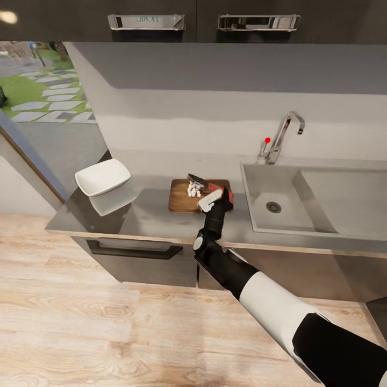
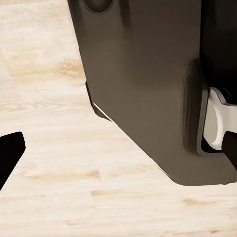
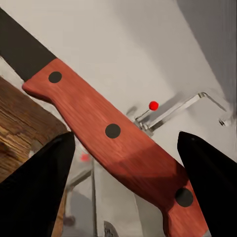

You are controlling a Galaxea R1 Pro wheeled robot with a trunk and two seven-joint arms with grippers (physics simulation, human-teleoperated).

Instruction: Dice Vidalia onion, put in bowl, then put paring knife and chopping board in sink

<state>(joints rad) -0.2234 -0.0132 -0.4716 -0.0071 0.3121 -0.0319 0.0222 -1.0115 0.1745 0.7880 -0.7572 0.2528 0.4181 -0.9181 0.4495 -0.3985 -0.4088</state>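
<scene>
Looks like dicing's done: right hand (image 1: 214, 200) clamped on knife (image 3: 116, 140) over board (image 1: 183, 198) with onion bits (image 1: 193, 190), left hand's state unclear, next carrying knife to sink.

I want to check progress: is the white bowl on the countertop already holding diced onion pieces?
No, the bowl looks empty in the head view, while the white onion pieces lie on the chopping board.

- Tabletop (image 1: 150, 217): grey, slightly reflective.
- Bowl (image 1: 102, 177): white, at left end.
- Board (image 1: 181, 198): brown, midway, just beside sink (image 1: 314, 201).
</scene>
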